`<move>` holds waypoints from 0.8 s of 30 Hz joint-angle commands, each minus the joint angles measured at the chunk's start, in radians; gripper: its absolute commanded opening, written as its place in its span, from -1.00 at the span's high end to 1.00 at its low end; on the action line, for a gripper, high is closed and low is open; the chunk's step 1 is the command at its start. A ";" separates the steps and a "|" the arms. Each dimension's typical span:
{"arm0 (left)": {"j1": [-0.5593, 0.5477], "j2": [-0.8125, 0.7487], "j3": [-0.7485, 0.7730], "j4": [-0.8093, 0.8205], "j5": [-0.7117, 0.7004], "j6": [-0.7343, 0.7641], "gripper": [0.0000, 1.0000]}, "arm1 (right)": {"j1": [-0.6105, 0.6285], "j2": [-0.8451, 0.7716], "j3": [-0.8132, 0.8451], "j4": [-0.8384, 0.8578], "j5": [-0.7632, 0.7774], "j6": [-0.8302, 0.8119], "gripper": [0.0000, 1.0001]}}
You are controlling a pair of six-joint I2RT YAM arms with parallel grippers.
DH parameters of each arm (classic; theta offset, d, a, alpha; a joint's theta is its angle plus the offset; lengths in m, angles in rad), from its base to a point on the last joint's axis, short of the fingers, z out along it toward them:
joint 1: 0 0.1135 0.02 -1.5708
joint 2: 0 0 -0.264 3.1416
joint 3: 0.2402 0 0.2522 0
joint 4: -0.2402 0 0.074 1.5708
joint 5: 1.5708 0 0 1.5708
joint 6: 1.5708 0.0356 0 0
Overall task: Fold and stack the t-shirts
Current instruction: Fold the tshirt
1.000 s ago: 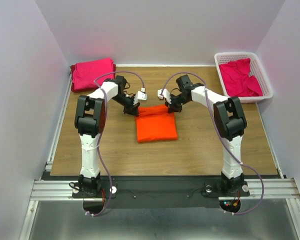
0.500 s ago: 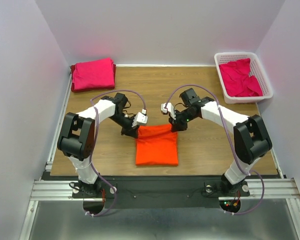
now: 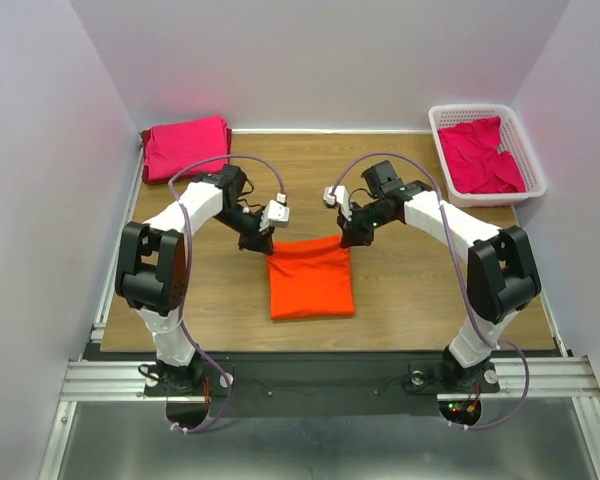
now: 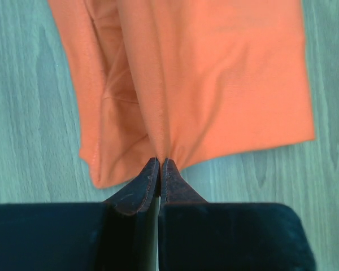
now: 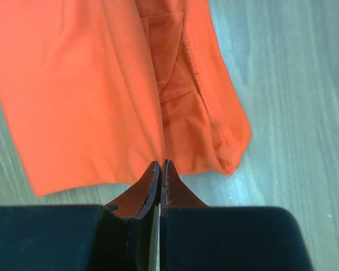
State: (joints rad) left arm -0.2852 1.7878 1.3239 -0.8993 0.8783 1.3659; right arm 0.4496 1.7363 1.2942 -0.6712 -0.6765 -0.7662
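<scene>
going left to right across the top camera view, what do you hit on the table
folded pink stack -> left gripper -> orange t-shirt -> right gripper -> white basket with crumpled pink t-shirt

Shirt [image 3: 311, 280] lies centre; stack [image 3: 186, 147] behind left, basket [image 3: 468, 109] (holding shirts [image 3: 480, 155]) behind right.
</scene>
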 commanded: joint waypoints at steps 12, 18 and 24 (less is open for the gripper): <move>0.104 0.211 0.169 0.092 0.014 -0.163 0.18 | -0.037 0.266 0.188 0.094 0.101 0.024 0.43; 0.113 0.085 0.181 0.102 0.030 -0.174 -0.09 | -0.066 0.200 0.257 0.093 0.023 0.106 0.03; 0.011 0.064 0.172 0.203 0.005 -0.228 -0.09 | -0.066 0.322 0.418 0.093 -0.138 0.258 0.20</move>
State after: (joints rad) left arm -0.2047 1.8820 1.4708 -0.7433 0.8761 1.1755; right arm 0.3786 2.0140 1.6093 -0.6147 -0.6823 -0.6270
